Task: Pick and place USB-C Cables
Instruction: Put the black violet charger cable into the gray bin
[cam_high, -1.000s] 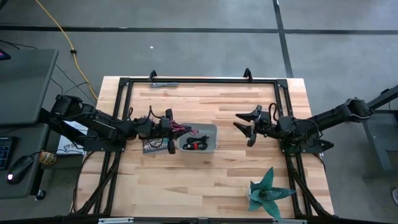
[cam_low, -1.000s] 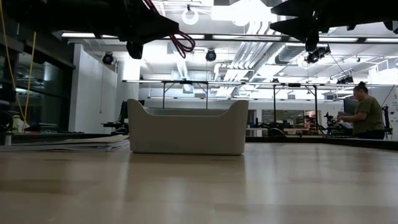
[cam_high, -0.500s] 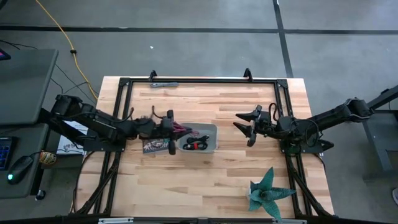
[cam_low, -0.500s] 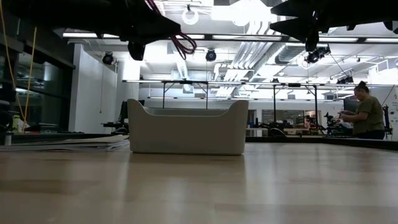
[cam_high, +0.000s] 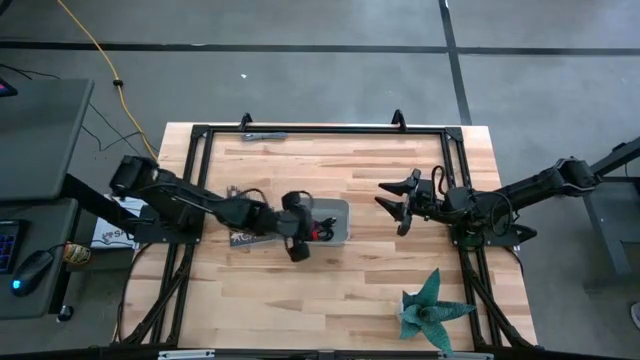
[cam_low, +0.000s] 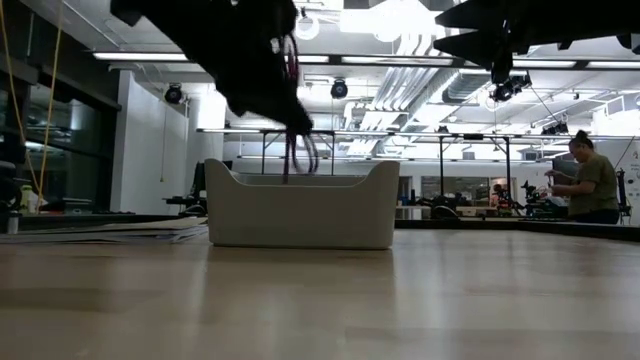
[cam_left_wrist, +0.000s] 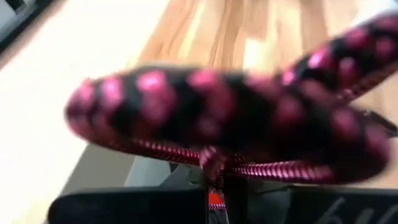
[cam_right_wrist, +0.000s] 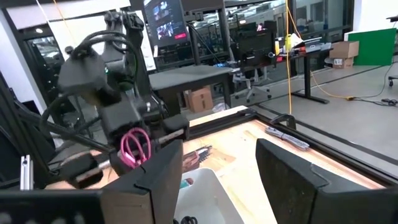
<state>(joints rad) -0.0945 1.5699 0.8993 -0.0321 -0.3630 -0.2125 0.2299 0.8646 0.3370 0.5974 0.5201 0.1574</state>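
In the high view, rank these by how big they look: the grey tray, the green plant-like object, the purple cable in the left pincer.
Largest to smallest in the high view:
1. Green plant-like object
2. Grey tray, partly covered by the left pincer, so these two are close
3. Purple cable, hidden under that pincer from above; clearly smallest

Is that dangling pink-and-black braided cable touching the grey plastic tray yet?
Cannot tell. In the low view the cable hangs from the left pincer to about the tray's rim; the wall hides any contact.

Grey concrete floor (cam_high: 330, 80) w/ dark seam lines, yellow cord (cam_high: 92, 45) trailing across it, light wood surface (cam_high: 330, 300) in black frame, bright ceiling strip lights (cam_low: 560, 64), exposed ducts, person (cam_low: 590, 183) at far bench, desks w/ monitors (cam_right_wrist: 166, 22).
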